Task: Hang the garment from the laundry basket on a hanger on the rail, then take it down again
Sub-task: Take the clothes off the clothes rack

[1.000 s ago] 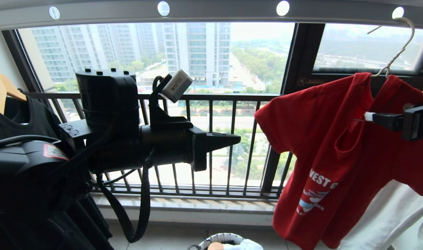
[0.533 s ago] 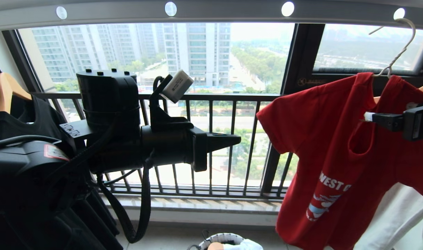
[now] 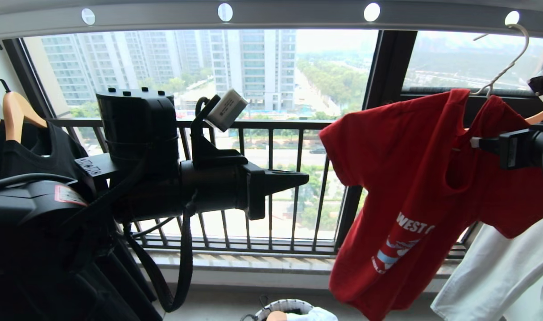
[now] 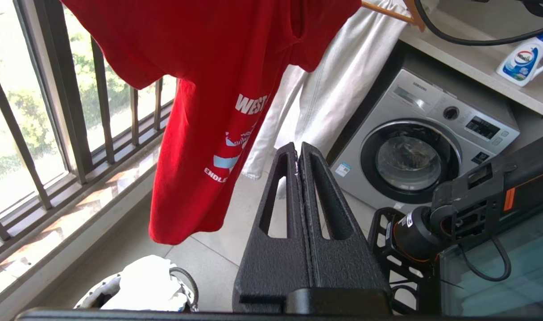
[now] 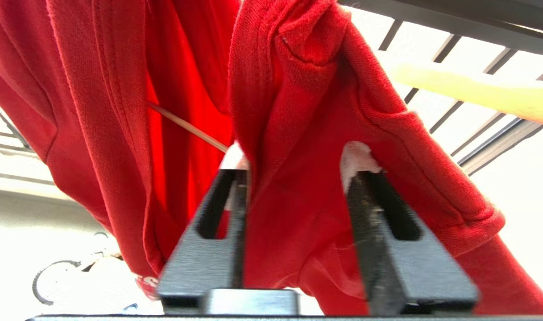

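**Red tee hanging, right gripper in the fabric**

Right gripper [image 5: 293,160]: jaws parted, a fold of the garment [image 5: 298,133] bunched between them, not pinched tight. Only the right wrist view shows that; the head view just has it poking into the neckline. Left gripper [image 4: 299,151] has its jaws pressed together on nothing, well apart from the tee. Head view shows the hanger [image 3: 505,67] hooked on the rail [image 3: 293,13]. Laundry basket [image 3: 293,305] sits on the floor below, and only the left wrist view catches the washing machine [image 4: 423,147].
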Controlling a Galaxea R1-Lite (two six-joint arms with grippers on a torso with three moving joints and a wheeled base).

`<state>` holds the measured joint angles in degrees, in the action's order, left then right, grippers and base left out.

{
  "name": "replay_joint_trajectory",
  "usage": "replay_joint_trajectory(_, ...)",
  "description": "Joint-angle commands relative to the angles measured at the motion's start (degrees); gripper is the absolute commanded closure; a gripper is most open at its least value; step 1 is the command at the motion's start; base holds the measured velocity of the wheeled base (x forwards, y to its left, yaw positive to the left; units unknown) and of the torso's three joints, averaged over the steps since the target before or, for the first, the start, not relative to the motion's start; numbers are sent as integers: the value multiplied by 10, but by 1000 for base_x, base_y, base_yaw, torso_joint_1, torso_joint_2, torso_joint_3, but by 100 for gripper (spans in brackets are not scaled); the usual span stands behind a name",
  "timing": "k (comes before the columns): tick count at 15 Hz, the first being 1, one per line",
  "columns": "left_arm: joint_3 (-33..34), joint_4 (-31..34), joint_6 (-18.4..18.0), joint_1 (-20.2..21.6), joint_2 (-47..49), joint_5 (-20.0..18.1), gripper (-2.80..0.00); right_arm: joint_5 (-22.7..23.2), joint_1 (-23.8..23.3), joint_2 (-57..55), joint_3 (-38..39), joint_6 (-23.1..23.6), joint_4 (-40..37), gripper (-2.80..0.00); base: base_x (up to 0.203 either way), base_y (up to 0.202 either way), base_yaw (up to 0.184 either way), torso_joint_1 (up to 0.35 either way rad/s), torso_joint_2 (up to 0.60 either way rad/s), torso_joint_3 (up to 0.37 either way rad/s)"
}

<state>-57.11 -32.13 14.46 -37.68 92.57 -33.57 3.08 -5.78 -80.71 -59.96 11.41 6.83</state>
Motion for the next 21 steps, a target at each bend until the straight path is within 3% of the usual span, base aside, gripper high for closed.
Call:
replay_joint_trajectory(1, 0, -2, 1, 0, -2, -2, 0, 0, 1, -13, -2, 0, 0, 0, 0, 0, 0, 0, 0, 0)
replay_joint_trajectory(8, 0, -2, 1, 0, -3, -2, 0, -32, -12, -10, 10, -5, 0, 0, 0, 0, 0, 0, 0, 0)
replay_joint_trajectory(15, 0, -2, 1, -1, -3, -2, 0, -30, -76, 10, 34, -10, 0, 0, 0, 0, 0, 0, 0, 0)
replay_joint_trajectory(21, 0, -2, 1, -1, -2, -2, 0, -22, -78, 20, 37, -7, 0, 0, 0, 0, 0, 0, 0, 0)
